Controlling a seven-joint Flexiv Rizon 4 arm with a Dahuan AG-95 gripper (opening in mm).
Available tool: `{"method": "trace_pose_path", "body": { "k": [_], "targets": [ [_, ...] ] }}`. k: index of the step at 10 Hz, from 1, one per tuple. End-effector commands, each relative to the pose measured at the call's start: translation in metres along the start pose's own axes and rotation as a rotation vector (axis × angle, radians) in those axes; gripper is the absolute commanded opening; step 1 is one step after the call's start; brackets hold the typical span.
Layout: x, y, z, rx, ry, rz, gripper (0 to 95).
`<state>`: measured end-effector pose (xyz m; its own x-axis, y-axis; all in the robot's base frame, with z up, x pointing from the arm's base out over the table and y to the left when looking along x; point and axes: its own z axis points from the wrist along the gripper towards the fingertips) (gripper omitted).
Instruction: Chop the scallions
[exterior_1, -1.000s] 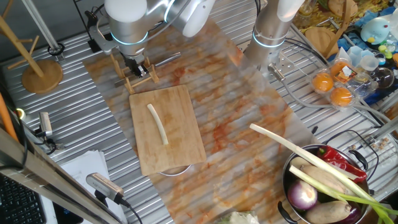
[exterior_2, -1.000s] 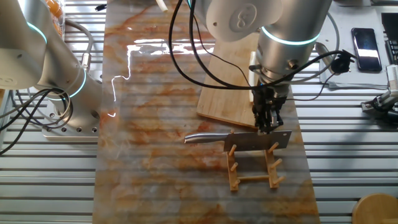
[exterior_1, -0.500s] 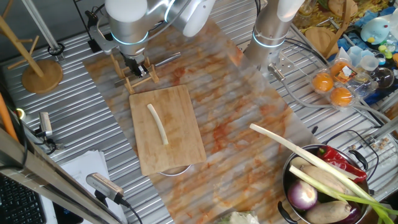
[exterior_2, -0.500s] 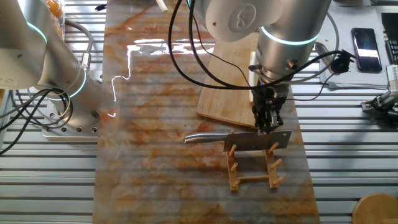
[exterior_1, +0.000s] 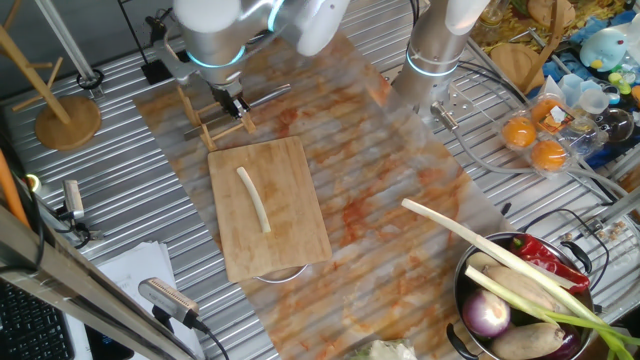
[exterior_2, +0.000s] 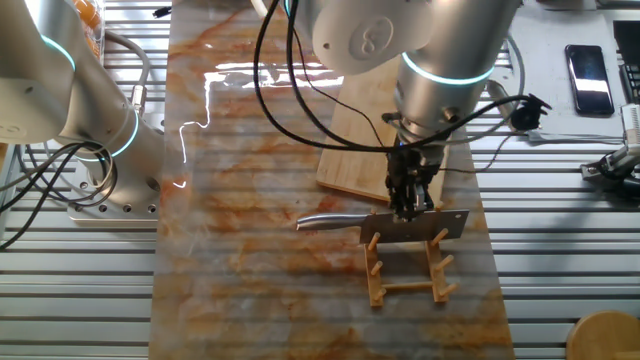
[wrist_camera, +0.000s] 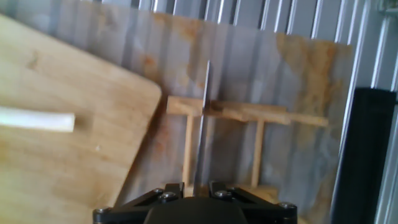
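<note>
Light: bright, even — soft shadows.
Glare: white streaks, upper left of the other fixed view.
Focus: hand view soft — blurred.

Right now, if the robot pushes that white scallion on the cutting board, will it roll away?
Probably a little. The scallion looks round and thin, so it could roll, but its slight curve would likely stop it soon. It seems light, and the flat wooden cutting board should keep it from sliding far.

Pale matt wood on the cutting board (exterior_1: 268, 207) and the peg rack (exterior_2: 408, 268), a glossy steel knife (exterior_2: 385, 226) on that rack, ribbed dull metal on the table (exterior_1: 130, 200), and a shiny, rust-stained plastic sheet (exterior_2: 250, 180) catching glare at upper left.
</note>
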<state>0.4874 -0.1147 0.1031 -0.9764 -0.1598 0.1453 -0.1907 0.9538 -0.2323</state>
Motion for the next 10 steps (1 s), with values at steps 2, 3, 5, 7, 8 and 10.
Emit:
{"method": "trace_pose_path", "body": {
  "k": [2,3,5,7,8,10],
  "targets": [
    [0.001,-0.002,-0.002,-0.002,-0.004,-0.012,19.0],
    [0.002,-0.002,-0.002,-0.001,-0.003,-0.013,19.0],
    [0.008,-0.001,0.0,0.003,-0.008,-0.003,19.0],
    [0.009,0.0,0.004,0.009,-0.013,0.022,19.0],
    [0.006,0.0,0.005,0.011,-0.016,0.035,19.0],
    [0.003,0.0,0.008,0.013,-0.013,0.045,19.0]
  ]
}}
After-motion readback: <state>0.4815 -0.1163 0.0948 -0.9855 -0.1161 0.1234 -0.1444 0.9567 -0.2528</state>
